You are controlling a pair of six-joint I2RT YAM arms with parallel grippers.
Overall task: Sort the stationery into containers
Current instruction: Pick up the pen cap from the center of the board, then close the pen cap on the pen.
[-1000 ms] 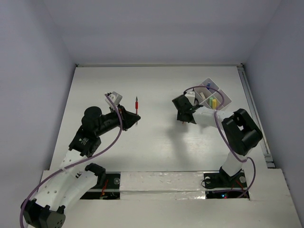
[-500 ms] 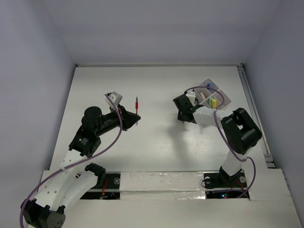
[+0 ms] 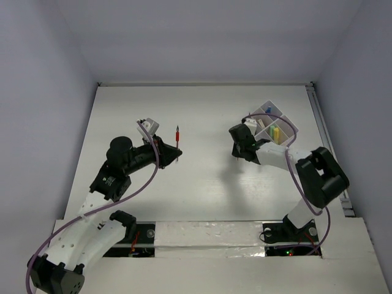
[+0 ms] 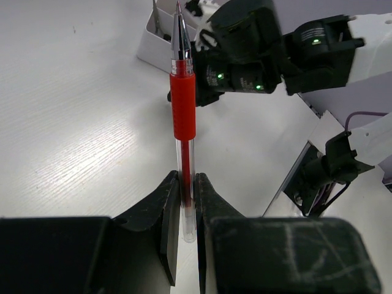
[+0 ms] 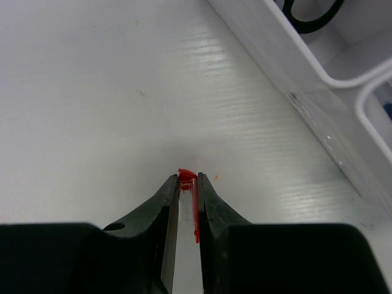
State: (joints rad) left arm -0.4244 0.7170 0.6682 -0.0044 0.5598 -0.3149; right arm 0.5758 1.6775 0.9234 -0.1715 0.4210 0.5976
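My left gripper (image 3: 174,153) is shut on a red pen (image 3: 177,135), held above the table left of centre. In the left wrist view the pen (image 4: 183,110) stands out from between the fingers (image 4: 187,190), with its clear barrel, red grip and metal tip pointing away. My right gripper (image 3: 237,153) is shut on a small clear pen cap with a red end (image 5: 187,177), low over the table just left of the white organizer tray (image 3: 288,122). The tray holds yellow sticks (image 3: 275,131), a blue item (image 3: 269,110) and black-handled scissors (image 5: 309,12).
The tray's white wall (image 5: 306,79) runs close along the right of my right gripper. My right arm (image 4: 257,55) and the tray (image 4: 153,46) lie straight ahead of the left gripper. The table's right rail (image 3: 327,147) is beyond the tray.
My right arm's elbow has swung to the right and down, and its gripper has shifted slightly right, toward the tray. The left gripper and its pen have stayed in place.
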